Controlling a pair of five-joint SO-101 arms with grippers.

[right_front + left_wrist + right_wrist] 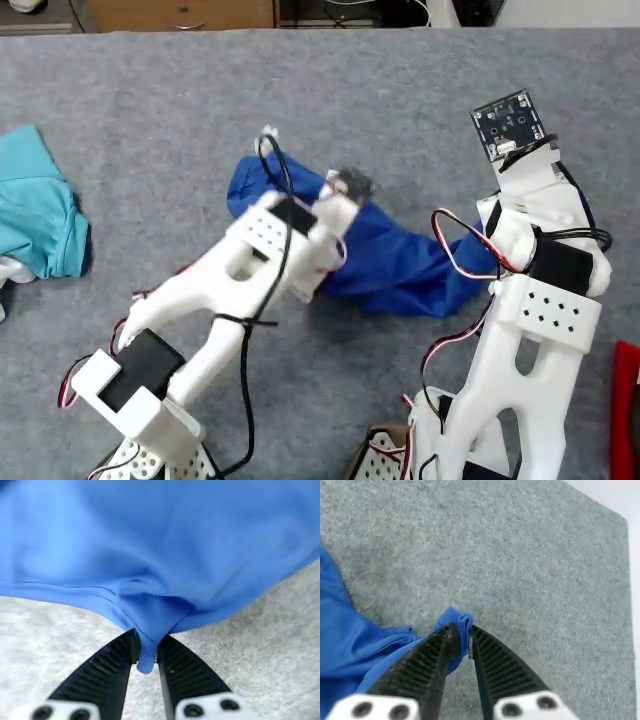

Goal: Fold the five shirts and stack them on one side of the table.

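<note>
A royal blue shirt [400, 262] lies bunched in the middle of the grey table. My left gripper [146, 652] is shut on a fold of the blue shirt [160, 555], which hangs lifted over the felt. In the high view the left gripper [330, 215] sits at the shirt's near edge. My right gripper [465, 640] is shut on a corner of the blue shirt [365, 640] at its right end, high over the table. The right arm [535, 290] stands at the right. A teal shirt [40, 215] lies crumpled at the left edge.
Grey felt [400, 110] covers the table. A red cloth [627, 400] shows at the right edge, and a bit of white cloth [12, 270] lies under the teal shirt. Wooden furniture [180, 12] stands beyond the far edge.
</note>
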